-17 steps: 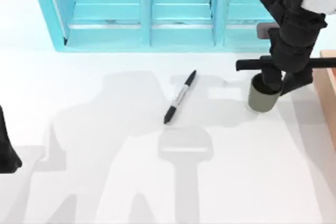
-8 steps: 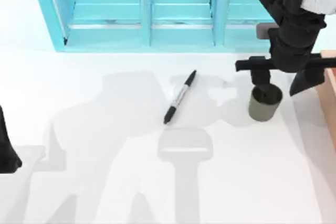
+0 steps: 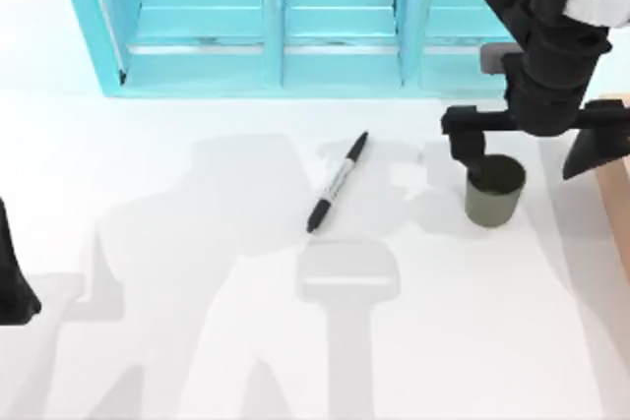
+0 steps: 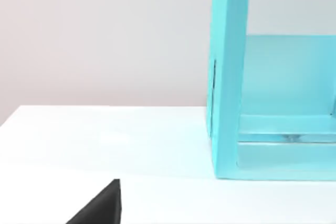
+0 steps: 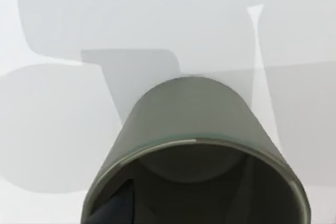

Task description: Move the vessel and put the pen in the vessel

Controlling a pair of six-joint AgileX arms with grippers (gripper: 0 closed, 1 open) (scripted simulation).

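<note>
The vessel (image 3: 495,192) is a small olive-green cup standing upright on the white table at the right. Its dark inside shows close up in the right wrist view (image 5: 194,145). My right gripper (image 3: 527,156) hangs just above and behind its rim, open wide, the left finger's tip still inside its mouth and the other finger clear to the right. One dark fingertip (image 5: 118,205) shows near the rim. The pen (image 3: 338,182), a slim black marker with a pale label, lies slanted on the table to the left of the vessel, apart from it. My left gripper (image 3: 10,282) is parked at the table's left edge.
A turquoise shelf unit (image 3: 276,27) runs along the back of the table; its side wall (image 4: 228,77) shows in the left wrist view. A tan wooden box (image 3: 618,174) stands at the right edge, close to the right arm. Open white table lies in front of the pen.
My right gripper's fingers have spread from around the vessel's rim and let it go. The gripper has stayed at about the same height. The vessel stands on the table; the pen has not moved.
</note>
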